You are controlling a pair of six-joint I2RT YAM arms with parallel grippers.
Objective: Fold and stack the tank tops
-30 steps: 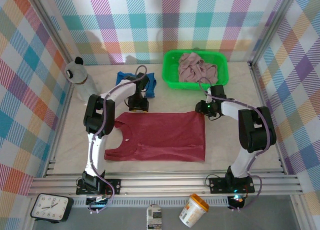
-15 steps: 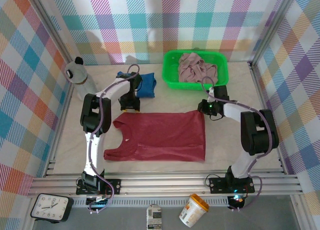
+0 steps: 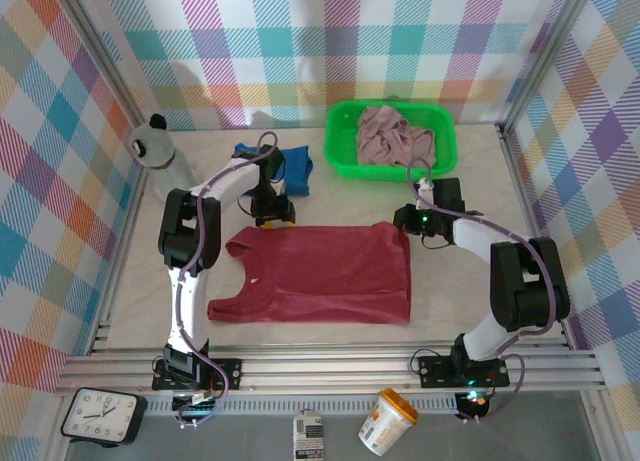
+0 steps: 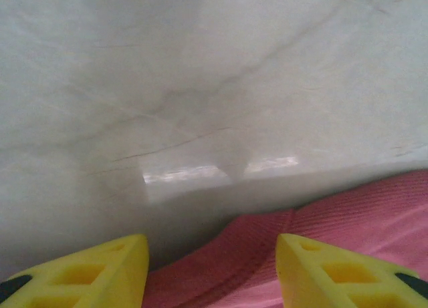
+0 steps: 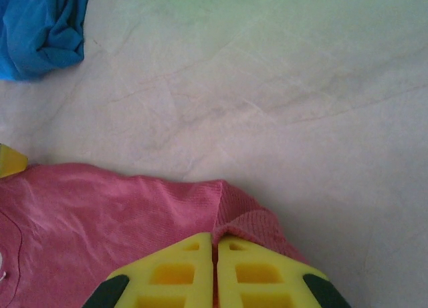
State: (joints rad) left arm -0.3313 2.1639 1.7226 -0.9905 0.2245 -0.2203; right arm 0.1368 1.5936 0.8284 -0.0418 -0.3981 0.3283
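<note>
The dark red tank top (image 3: 320, 276) lies spread flat mid-table, straps to the left. My right gripper (image 3: 408, 226) is at its far right corner, and the right wrist view has the yellow fingers (image 5: 215, 241) shut on a pinched fold of the red cloth (image 5: 134, 214). At the far left corner my left gripper (image 3: 272, 219) is low over the table; its jaws (image 4: 211, 268) stand open with the red hem (image 4: 267, 248) lying between them, ungripped. A folded royal blue tank top (image 3: 290, 166) lies behind it. The pale pink tank top (image 3: 392, 133) is bunched in the basket.
The bright green basket (image 3: 345, 161) stands at the back right. A grey-white bottle (image 3: 160, 153) stands at the back left by the wall. The blue top (image 5: 40, 27) is ahead-left of the right gripper. Bare table (image 3: 460, 281) lies right of the red top.
My right gripper has closed on the red top's far right corner. My left gripper shifted left, then came back down to the far left hem, still open.
</note>
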